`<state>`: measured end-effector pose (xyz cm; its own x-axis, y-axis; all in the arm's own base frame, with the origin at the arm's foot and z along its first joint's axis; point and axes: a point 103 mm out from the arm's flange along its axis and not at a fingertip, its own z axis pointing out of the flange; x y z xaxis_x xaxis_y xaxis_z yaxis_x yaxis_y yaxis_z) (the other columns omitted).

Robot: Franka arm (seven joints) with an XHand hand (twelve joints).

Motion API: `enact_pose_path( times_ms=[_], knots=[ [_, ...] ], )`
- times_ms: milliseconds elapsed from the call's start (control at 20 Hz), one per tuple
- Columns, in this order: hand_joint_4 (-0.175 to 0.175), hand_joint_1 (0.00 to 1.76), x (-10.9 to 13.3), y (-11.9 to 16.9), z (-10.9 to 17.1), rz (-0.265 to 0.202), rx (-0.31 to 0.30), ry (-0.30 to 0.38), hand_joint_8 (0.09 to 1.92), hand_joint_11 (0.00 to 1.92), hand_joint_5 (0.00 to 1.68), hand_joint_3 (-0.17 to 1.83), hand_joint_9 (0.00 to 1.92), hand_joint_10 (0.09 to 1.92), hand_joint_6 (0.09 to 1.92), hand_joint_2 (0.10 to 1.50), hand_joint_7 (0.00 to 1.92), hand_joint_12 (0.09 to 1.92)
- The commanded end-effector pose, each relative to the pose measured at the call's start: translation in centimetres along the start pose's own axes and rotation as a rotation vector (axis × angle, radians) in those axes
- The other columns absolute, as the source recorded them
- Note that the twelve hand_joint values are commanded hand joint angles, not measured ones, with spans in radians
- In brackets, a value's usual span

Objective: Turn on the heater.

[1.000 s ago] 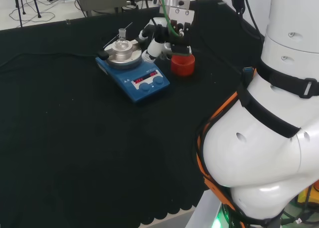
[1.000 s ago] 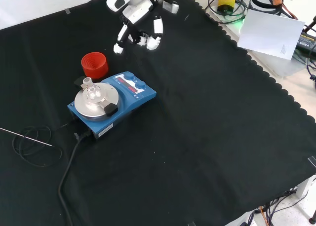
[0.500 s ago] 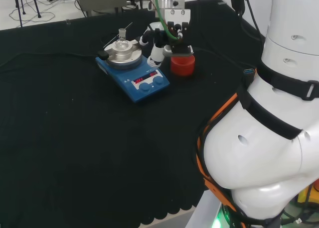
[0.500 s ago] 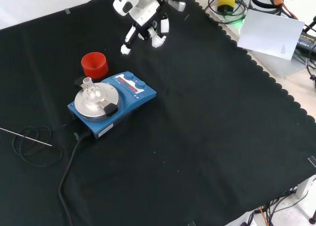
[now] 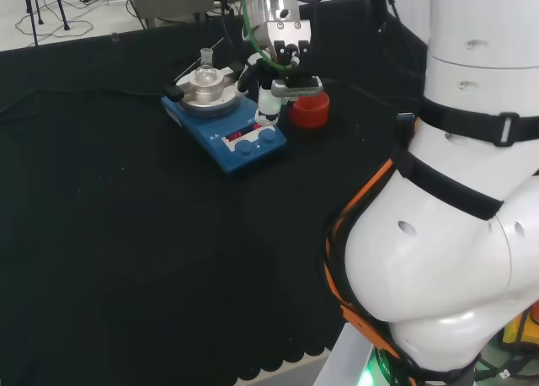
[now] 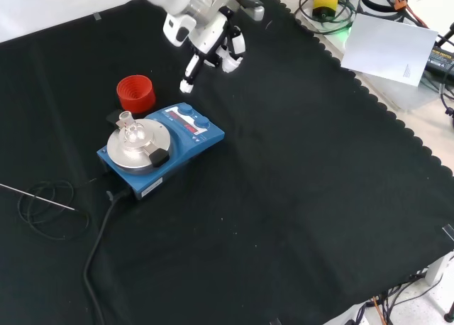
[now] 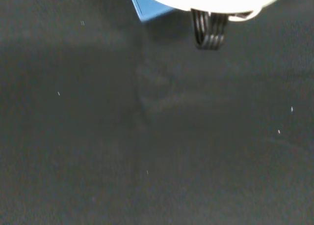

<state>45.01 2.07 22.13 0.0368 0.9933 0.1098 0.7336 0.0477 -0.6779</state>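
one blue heater [image 6: 164, 147] on the black cloth [image 6: 298, 197], small glass flask [image 6: 132, 129] on its plate, red ribbed ring [image 6: 135, 93] beside it, hand [image 6: 210, 37] above the knob end, one finger stretched down, holding nothing

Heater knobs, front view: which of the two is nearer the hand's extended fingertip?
The upper-left knob on the blue heater. The hand points a finger down just above it; the other knob sits further right and lower.
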Motion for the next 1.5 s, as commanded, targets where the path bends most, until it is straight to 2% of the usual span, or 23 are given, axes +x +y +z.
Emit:
enact_pose_path(
  times_ms=[50, 200, 400, 750, 1500],
  knots=[
    [0.003, 1.43, -0.4, 0.8, 1.1, 0.045, 0.187, -0.052, 1.73, 1.89, 0.03, 1.03, 1.76, 1.64, 0.09, 0.63, 1.60, 1.62],
    [0.006, 1.43, -0.6, 1.1, 1.2, 0.051, 0.214, -0.061, 1.73, 1.88, 0.02, 1.05, 1.76, 1.64, 0.09, 0.63, 1.60, 1.62],
    [0.007, 1.43, -0.9, 1.6, 1.3, 0.059, 0.282, -0.093, 1.73, 1.88, 0.02, 1.06, 1.75, 1.64, 0.09, 0.62, 1.60, 1.62],
    [0.009, 1.43, -1.1, 1.8, 2.0, 0.061, 0.328, -0.105, 1.75, 1.88, 0.01, 1.07, 1.75, 1.65, 0.09, 0.62, 1.60, 1.61],
    [0.014, 1.44, -0.4, 2.7, 2.6, 0.038, 0.351, -0.126, 1.77, 1.87, 0.00, 1.07, 1.74, 1.66, 0.09, 0.63, 1.59, 1.61]
  ],
)
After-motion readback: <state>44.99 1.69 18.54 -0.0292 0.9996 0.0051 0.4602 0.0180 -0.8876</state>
